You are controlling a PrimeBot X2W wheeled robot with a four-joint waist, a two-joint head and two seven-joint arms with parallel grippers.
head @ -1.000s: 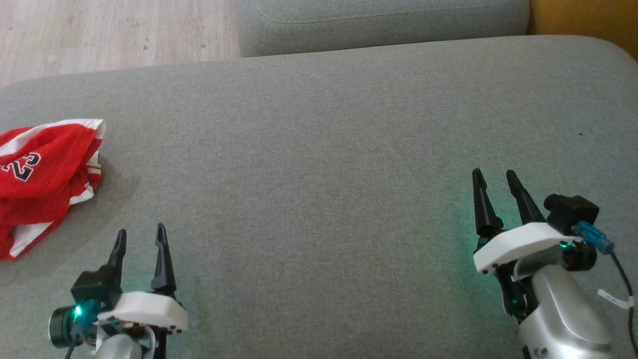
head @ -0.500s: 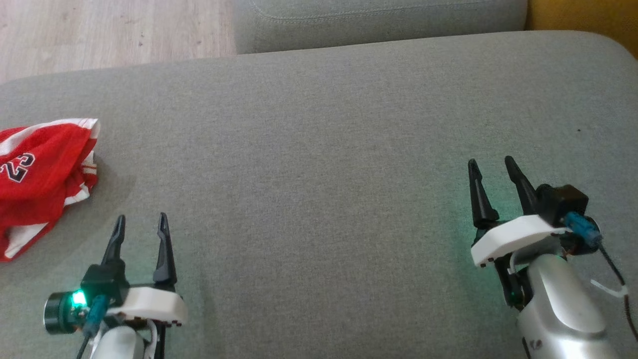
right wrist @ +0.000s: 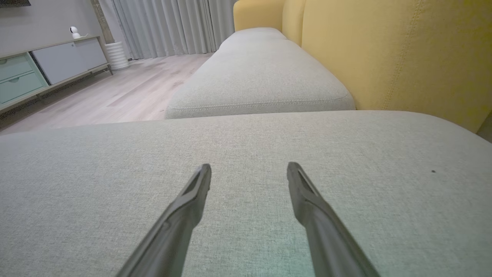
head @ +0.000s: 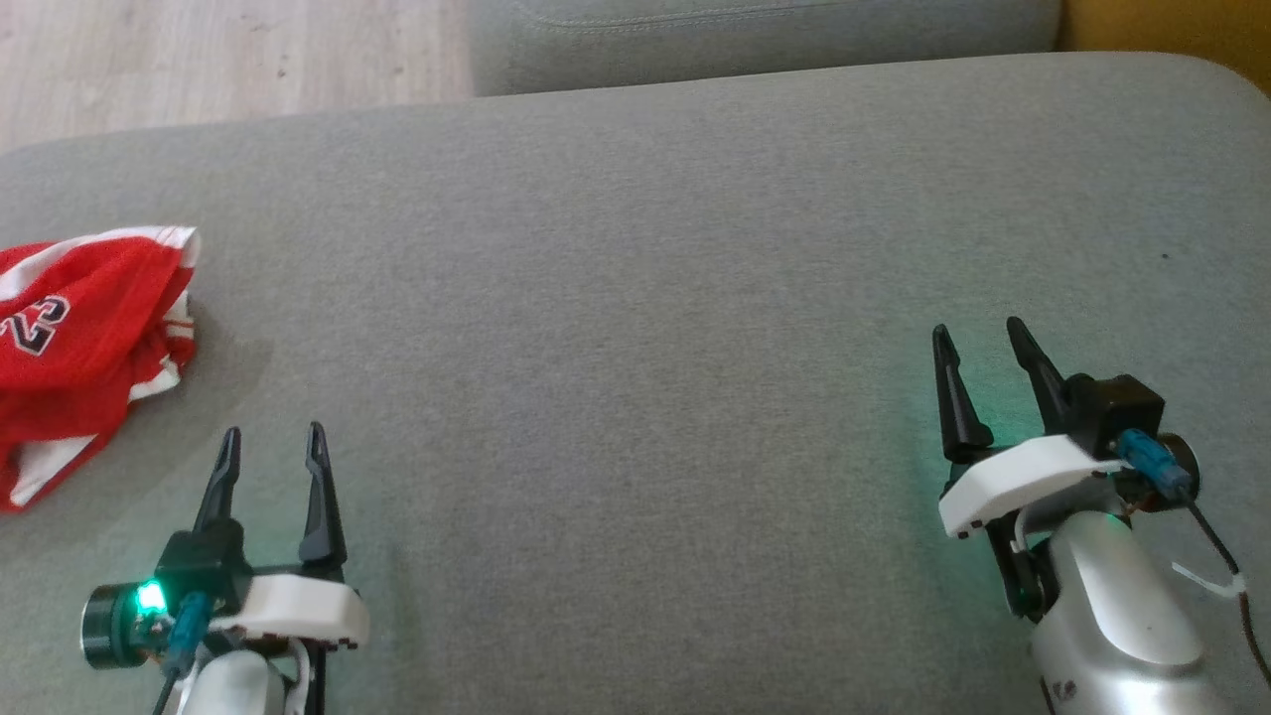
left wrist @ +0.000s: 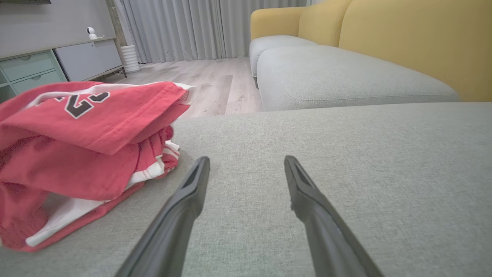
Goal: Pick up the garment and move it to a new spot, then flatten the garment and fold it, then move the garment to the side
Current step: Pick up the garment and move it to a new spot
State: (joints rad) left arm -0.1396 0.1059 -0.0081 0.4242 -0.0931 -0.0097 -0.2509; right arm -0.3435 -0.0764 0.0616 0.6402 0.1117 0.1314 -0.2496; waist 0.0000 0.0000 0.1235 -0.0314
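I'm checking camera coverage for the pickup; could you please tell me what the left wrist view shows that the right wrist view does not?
Left wrist view: the garment, bunched on the grey cushion beside the open left gripper. Right wrist view: the open right gripper above the cushion, and a small dark speck on it. Both: the yellow backrest, wood floor and curtains.

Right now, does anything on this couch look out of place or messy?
Only the garment: it lies bunched in a rumpled heap at the left side of the grey cushion, folded over itself with its number print tilted. Nothing looks spilled or damaged.
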